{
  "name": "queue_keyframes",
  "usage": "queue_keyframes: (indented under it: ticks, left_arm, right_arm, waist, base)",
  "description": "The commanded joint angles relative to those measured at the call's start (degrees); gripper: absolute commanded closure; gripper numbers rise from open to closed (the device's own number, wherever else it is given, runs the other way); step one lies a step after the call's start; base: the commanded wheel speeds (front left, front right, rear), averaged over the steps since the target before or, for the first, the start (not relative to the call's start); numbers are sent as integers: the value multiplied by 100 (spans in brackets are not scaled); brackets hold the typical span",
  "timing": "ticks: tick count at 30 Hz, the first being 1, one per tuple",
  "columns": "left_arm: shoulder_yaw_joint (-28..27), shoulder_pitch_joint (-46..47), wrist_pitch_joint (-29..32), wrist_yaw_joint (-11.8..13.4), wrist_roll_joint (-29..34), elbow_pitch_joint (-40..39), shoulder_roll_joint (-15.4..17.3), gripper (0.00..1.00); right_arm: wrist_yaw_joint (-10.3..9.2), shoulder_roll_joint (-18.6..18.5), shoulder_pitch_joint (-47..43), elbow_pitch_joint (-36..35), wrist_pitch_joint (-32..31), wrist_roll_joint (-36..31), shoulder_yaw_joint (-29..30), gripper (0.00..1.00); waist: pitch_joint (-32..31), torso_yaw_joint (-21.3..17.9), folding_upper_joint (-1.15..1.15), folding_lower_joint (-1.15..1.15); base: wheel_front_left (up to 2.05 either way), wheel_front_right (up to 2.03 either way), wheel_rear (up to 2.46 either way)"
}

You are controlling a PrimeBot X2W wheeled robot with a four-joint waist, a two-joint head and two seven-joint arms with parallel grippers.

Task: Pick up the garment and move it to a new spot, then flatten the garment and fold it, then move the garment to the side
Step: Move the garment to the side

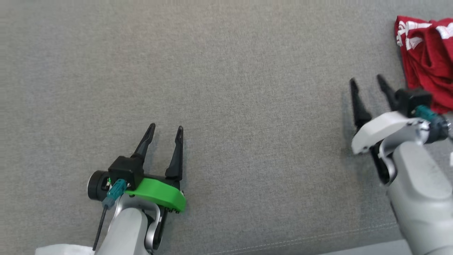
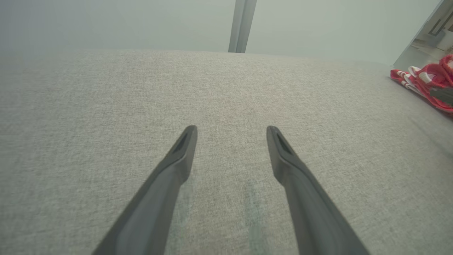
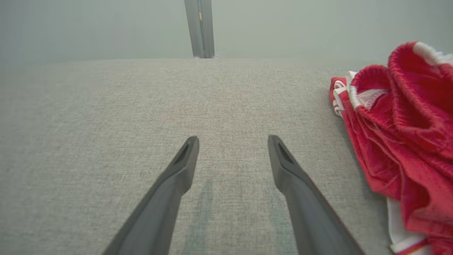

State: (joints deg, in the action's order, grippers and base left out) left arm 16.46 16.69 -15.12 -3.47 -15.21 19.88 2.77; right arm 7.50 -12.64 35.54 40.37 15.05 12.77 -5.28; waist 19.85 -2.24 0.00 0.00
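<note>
The garment point(image 1: 428, 56) is red with white trim and lies bunched at the far right of the grey fabric surface point(image 1: 247, 71). The right wrist view has the garment point(image 3: 400, 141) heaped to the right of the fingers. My right gripper point(image 1: 366, 81) is open and empty, just left of the garment and apart from it. At the lower left my left gripper point(image 1: 166, 128) is open too, with nothing between its fingers. From the left wrist, the garment point(image 2: 424, 83) is far off at the right edge. Both wrist views show spread fingers, left point(image 2: 231, 129) and right point(image 3: 233, 140), over bare fabric.
A stitched seam point(image 1: 318, 239) marks the surface's front edge at the lower right. Behind the surface stands a pale wall with a grey upright post point(image 3: 200, 28). A white object point(image 1: 60, 249) peeks in at the bottom left corner.
</note>
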Motion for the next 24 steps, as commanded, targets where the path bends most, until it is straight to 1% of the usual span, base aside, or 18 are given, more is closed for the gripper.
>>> queue_keyframes:
  ticks: [1,4,7,13,17,24]
  left_arm:
    - [-38,-90,4,49,-50,19,31,0]
    - [-118,-216,4,83,36,61,30,0]
    - [-262,-367,4,129,-4,85,29,0]
    - [-482,-654,4,187,-69,174,26,0]
    - [-616,-789,4,211,-21,253,27,0]
    - [-857,-931,4,253,69,425,26,0]
  right_arm:
    - [-4,7,-142,-55,12,31,-52,0]
    - [-4,206,-509,-275,12,202,-242,0]
    - [-4,308,-864,-494,12,269,-253,0]
    - [-4,508,-1433,-899,12,76,-146,0]
    - [-3,639,-1655,-995,13,-70,9,0]
    - [-3,756,-1877,-920,13,-377,148,0]
  waist:
    - [-328,184,0,0]
    - [-573,289,0,0]
    - [-835,395,0,0]
    - [-1318,514,0,0]
    - [-1525,532,0,0]
    - [-1839,522,0,0]
  base:
    - [0,0,0]
    - [0,0,0]
    - [0,0,0]
    - [0,0,0]
    - [0,0,0]
    - [0,0,0]
